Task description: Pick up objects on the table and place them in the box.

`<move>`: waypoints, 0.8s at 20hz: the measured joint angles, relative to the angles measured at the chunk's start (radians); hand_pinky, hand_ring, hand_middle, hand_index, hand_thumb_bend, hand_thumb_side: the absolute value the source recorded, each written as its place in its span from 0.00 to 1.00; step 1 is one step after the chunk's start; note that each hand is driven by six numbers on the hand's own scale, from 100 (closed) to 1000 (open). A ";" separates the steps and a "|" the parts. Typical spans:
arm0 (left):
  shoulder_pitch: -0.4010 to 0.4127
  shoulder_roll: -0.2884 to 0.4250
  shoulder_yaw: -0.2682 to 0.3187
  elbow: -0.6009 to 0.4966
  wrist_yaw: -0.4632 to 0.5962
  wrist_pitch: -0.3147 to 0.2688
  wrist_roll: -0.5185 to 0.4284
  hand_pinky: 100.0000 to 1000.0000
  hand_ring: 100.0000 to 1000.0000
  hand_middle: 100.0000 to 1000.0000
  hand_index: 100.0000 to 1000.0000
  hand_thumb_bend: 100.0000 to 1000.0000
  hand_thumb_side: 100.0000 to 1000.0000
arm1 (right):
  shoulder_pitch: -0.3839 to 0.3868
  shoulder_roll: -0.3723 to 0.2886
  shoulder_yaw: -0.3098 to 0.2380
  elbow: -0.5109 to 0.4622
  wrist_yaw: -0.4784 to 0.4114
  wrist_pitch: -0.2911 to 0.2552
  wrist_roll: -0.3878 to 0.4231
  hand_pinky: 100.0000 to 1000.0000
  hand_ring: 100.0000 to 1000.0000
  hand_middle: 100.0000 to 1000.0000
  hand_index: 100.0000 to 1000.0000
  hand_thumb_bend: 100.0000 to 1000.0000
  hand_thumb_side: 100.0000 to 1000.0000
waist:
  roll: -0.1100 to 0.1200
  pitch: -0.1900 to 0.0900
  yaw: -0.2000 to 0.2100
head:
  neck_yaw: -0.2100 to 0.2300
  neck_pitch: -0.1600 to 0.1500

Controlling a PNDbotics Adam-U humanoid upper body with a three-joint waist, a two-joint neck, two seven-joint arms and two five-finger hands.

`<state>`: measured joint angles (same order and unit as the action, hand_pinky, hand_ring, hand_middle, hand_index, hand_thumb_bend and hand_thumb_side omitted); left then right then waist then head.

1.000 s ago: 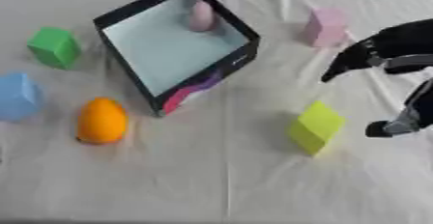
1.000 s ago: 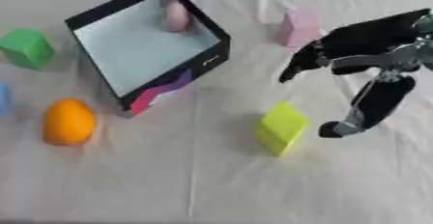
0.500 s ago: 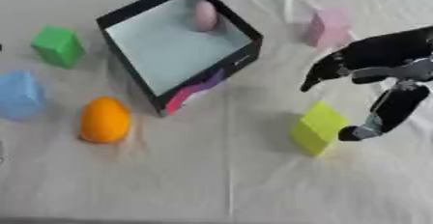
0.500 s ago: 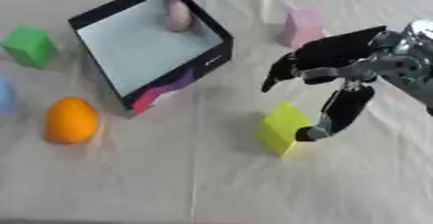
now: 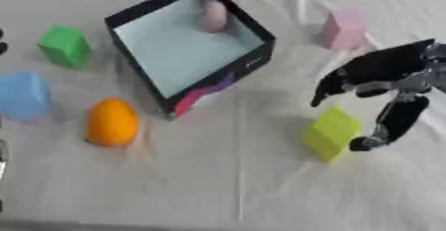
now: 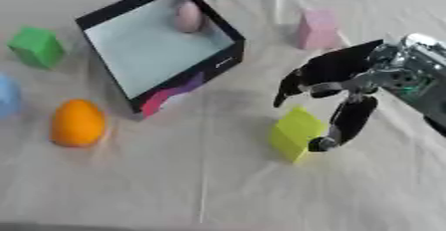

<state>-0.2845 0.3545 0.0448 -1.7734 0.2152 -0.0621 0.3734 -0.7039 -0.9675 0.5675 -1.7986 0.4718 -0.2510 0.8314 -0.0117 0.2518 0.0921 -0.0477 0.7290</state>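
Right robot hand [image 6: 348,83] is spread open right over the yellow-green block [image 6: 295,134], thumb hanging down just beside the block's right edge and the fingers reaching past its upper left, nothing pinched yet. Block sits on the tabletop [image 5: 235,190], down and to the right of the box [image 5: 187,51]. To do this well I'd say it needs to drop so thumb and fingers land on opposite flat faces, not a corner, since the block lies turned at an angle and could twist out. Then lift enough to get over the box's near wall.

Box is lying flat, open side up, with a pinkish egg shape [image 5: 212,16] already inside. Path to it looks open. Pink block [image 5: 343,29] is up behind the hand, well apart. Orange egg [image 5: 112,122], blue block [image 5: 24,95] and green block [image 5: 63,46] are all on the far left side. Left hand is just barely showing at the far left edge.
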 measured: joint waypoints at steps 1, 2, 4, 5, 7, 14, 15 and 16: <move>0.000 0.000 0.000 0.000 0.000 0.000 0.000 0.80 0.75 0.77 0.79 0.06 0.69 | 0.000 0.002 0.000 0.001 0.000 -0.005 0.005 0.86 0.83 0.81 0.88 0.40 0.29 | 0.000 0.000 0.000 | 0.001 0.000; 0.000 0.000 0.000 0.000 0.000 0.000 0.000 0.80 0.75 0.77 0.79 0.06 0.69 | 0.000 0.003 0.000 0.003 -0.002 -0.008 0.010 0.86 0.83 0.81 0.88 0.40 0.29 | 0.000 0.000 -0.001 | 0.001 0.000; 0.000 0.000 0.000 0.000 0.000 0.000 0.000 0.80 0.75 0.77 0.79 0.07 0.69 | 0.000 0.003 0.000 0.006 -0.005 -0.010 0.018 0.86 0.83 0.81 0.89 0.39 0.27 | 0.000 0.000 -0.002 | 0.001 0.000; 0.000 0.000 0.000 0.000 0.000 0.000 0.000 0.80 0.75 0.77 0.79 0.07 0.69 | 0.000 0.003 0.000 0.006 -0.008 -0.011 0.021 0.86 0.83 0.81 0.89 0.40 0.29 | 0.000 0.000 -0.002 | 0.001 0.000; 0.000 0.000 0.000 0.000 0.001 0.000 0.000 0.80 0.75 0.78 0.79 0.06 0.69 | 0.000 0.003 0.000 0.008 -0.011 -0.010 0.028 0.86 0.83 0.81 0.89 0.40 0.29 | 0.000 0.000 -0.002 | 0.001 0.000; -0.005 0.000 -0.005 0.000 0.004 0.002 -0.003 0.80 0.75 0.78 0.79 0.06 0.69 | 0.002 0.032 0.013 0.040 -0.001 -0.012 0.024 0.84 0.81 0.79 0.88 0.40 0.29 | 0.000 0.000 0.002 | -0.001 0.000; -0.006 0.000 -0.005 0.000 0.004 0.002 -0.003 0.80 0.75 0.78 0.79 0.06 0.69 | 0.004 0.039 0.014 0.048 0.008 -0.013 0.020 0.84 0.80 0.79 0.88 0.40 0.29 | 0.000 0.000 0.003 | -0.002 0.000; -0.006 0.000 -0.005 0.000 0.004 0.002 -0.003 0.80 0.75 0.78 0.79 0.06 0.69 | 0.007 0.046 0.018 0.057 0.017 -0.015 0.015 0.84 0.80 0.79 0.88 0.40 0.29 | 0.000 0.000 0.004 | -0.002 0.000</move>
<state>-0.2909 0.3545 0.0395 -1.7735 0.2192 -0.0606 0.3704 -0.6966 -0.9220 0.5854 -1.7411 0.4887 -0.2656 0.8464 -0.0117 0.2518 0.0962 -0.0498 0.7291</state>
